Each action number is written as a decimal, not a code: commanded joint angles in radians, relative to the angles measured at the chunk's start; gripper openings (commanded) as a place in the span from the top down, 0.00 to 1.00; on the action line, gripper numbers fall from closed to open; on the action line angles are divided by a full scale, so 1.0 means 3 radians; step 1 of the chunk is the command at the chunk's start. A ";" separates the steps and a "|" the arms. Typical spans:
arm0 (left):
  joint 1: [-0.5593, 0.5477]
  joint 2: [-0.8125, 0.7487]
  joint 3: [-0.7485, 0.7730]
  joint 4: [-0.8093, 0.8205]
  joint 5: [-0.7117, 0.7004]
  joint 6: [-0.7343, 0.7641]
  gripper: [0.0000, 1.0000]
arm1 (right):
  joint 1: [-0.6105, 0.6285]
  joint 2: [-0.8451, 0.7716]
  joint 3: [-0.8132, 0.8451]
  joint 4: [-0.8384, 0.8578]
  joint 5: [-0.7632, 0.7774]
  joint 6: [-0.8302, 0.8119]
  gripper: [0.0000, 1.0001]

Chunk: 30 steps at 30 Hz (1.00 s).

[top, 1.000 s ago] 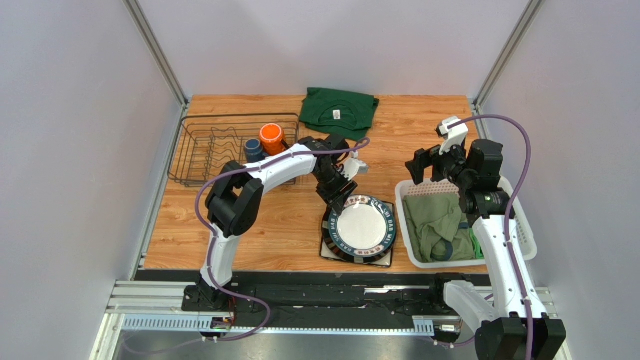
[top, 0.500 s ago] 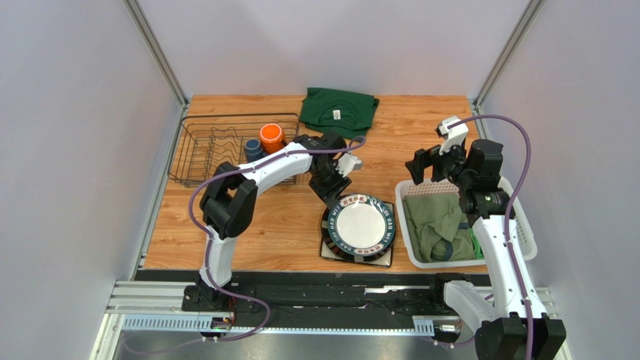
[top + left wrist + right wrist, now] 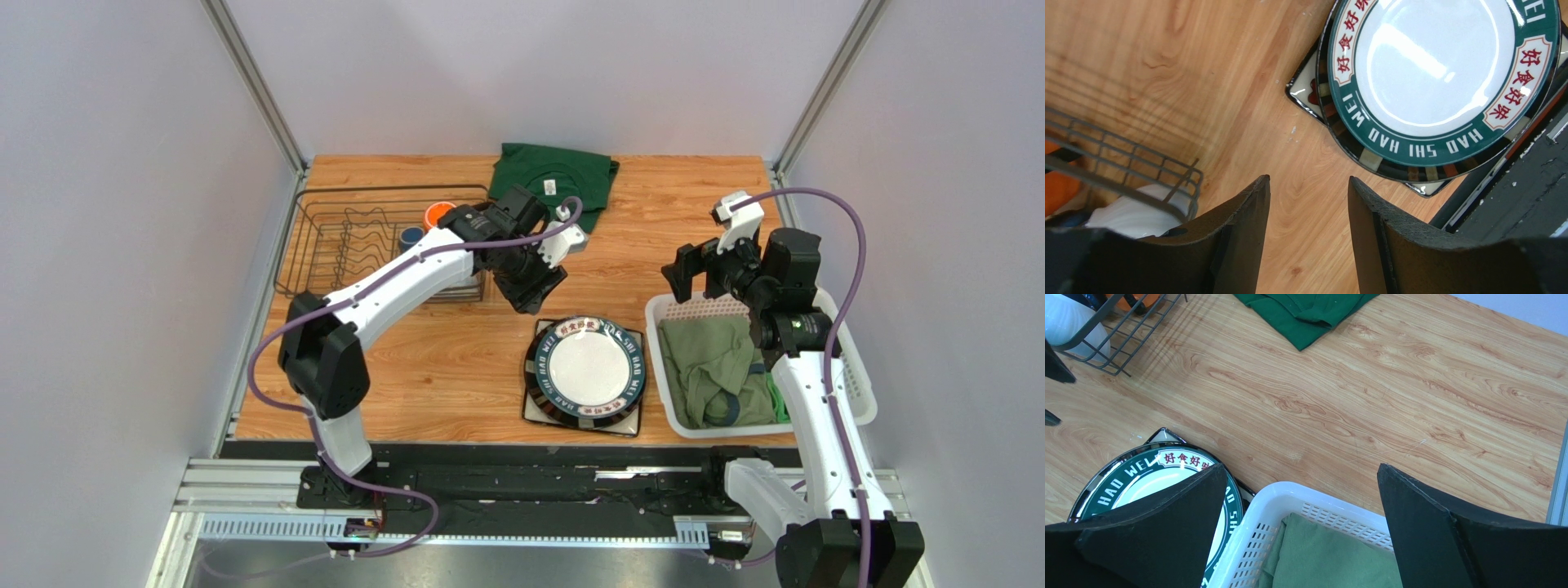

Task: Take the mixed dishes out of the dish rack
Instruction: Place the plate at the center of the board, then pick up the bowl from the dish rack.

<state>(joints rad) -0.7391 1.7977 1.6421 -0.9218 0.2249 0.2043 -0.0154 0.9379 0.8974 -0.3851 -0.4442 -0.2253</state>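
Observation:
The round teal-rimmed white-centred plate (image 3: 586, 371) lies flat on a dark round plate on the square cream plate (image 3: 536, 412), of which only corners show, at the table's front middle. The dish rack (image 3: 356, 239) stands at the back left with the orange mug (image 3: 432, 216) and dark blue mug (image 3: 410, 235) in it. My left gripper (image 3: 525, 284) is open and empty, over bare wood between the rack's right end and the plates. The left wrist view shows the gripper (image 3: 1309, 187), round plate (image 3: 1438, 67), rack corner (image 3: 1125, 165) and white bowl (image 3: 1131, 217). My right gripper (image 3: 702, 279) is open and empty above the white basket.
A white plastic laundry basket (image 3: 859, 392) with olive-green cloth (image 3: 718, 361) stands at the right; its rim shows in the right wrist view (image 3: 1290, 496). A dark green shirt (image 3: 552, 181) lies folded at the back middle. The table's front edge runs just in front of the plates.
My left gripper has drawn back from the round plate's rim, up and left toward the rack. The plate stays on the dark round plate. The right arm has not moved.

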 commanded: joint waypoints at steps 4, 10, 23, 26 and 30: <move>-0.0001 -0.0714 -0.0211 0.0035 -0.0340 0.0433 0.30 | 0.0000 -0.0084 0.0046 0.0062 -0.0033 -0.0016 0.01; 0.0152 -0.1144 -0.0534 0.0128 -0.0468 0.0638 0.22 | 0.0000 -0.0094 0.0051 0.0051 -0.0058 -0.0006 0.01; 0.0965 -0.1437 -0.0892 0.0307 -0.0310 0.1783 0.04 | 0.0000 -0.0094 0.0051 0.0056 -0.0079 -0.0001 0.01; 0.1098 -0.1370 -0.0867 0.0261 -0.0183 0.2095 0.04 | 0.0005 -0.0089 0.0046 0.0056 -0.0074 -0.0006 0.01; 0.1267 -0.1268 -0.0810 -0.0005 0.0129 0.2550 0.03 | 0.0000 -0.0084 0.0051 0.0051 -0.0069 -0.0011 0.01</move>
<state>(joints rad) -0.3992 1.4036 1.3754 -0.8764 0.1539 0.7811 -0.0154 0.9295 0.8974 -0.3855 -0.4553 -0.2253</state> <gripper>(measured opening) 0.965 0.993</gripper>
